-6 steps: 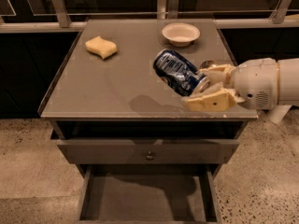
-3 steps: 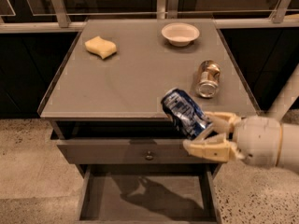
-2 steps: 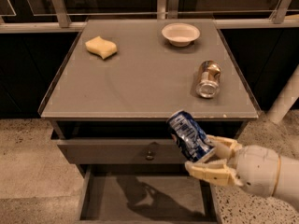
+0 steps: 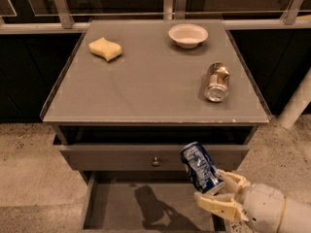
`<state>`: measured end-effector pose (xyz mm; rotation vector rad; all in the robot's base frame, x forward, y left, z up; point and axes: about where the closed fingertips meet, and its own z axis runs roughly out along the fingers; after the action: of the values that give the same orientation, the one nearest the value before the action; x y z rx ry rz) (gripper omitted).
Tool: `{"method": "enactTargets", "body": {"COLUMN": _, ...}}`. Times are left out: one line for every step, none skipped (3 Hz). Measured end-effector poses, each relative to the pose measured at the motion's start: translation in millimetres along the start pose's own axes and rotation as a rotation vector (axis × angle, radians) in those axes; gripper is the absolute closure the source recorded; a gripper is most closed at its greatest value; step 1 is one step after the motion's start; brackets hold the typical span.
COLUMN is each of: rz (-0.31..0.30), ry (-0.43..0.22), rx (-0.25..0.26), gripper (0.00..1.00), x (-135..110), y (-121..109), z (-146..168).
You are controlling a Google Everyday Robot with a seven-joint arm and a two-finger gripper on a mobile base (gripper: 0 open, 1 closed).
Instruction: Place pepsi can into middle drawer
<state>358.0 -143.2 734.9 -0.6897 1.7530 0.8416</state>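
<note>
Because the middle drawer (image 4: 109, 208) is pulled open at the bottom of the frame, the pepsi can (image 4: 198, 166) is held tilted above its right part, presumably to be lowered onto the flat floor. The can's lower end is clamped by the gripper (image 4: 212, 190) at lower right, and its top is pointed up-left.
</note>
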Motion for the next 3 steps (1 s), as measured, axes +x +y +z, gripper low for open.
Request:
{"method": "enactTargets", "body": {"rz": 0.006, "ry": 0.003, "rx": 0.003, "gripper": 1.00, "x": 2.5, "y": -0.4, "z": -0.2}}
{"method": "enactTargets", "body": {"rz": 0.023, "ry": -0.005, "rx": -0.009, "gripper": 1.00, "x": 12.3, "y": 1.9, "z": 2.3}}
{"method": "enactTargets", "body": {"rz": 0.138, "ry": -0.042, "rx": -0.012, "gripper": 1.00, "x": 61.4, "y": 4.2, "z": 8.3}}
